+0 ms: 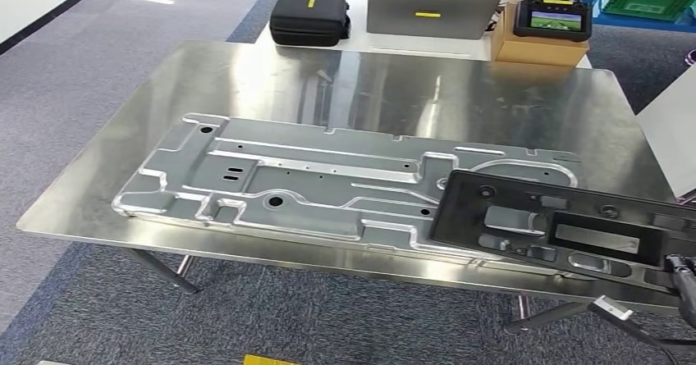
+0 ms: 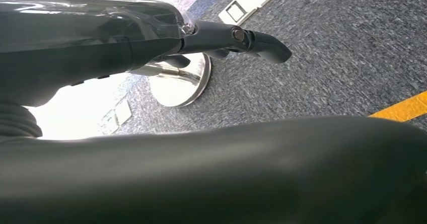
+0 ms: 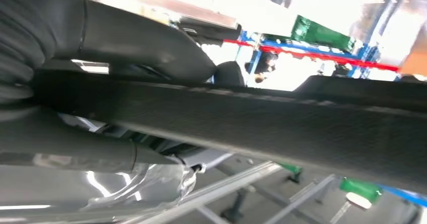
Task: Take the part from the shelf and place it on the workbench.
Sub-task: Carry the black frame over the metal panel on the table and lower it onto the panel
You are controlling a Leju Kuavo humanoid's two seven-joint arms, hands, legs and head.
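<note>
We see the black part (image 1: 566,230) over the near right corner of the workbench (image 1: 345,86), overlapping the right end of the grey metal panel (image 1: 312,189) lying there. Our right hand (image 3: 100,108) grasps the part's edge, fingers above and thumb beneath. Our left hand (image 2: 151,38) hangs over grey carpet (image 2: 342,48); whether it is clenched we cannot tell.

Overhead glare streaks the workbench (image 1: 345,78); wrist views blurred, perhaps overexposed.
</note>
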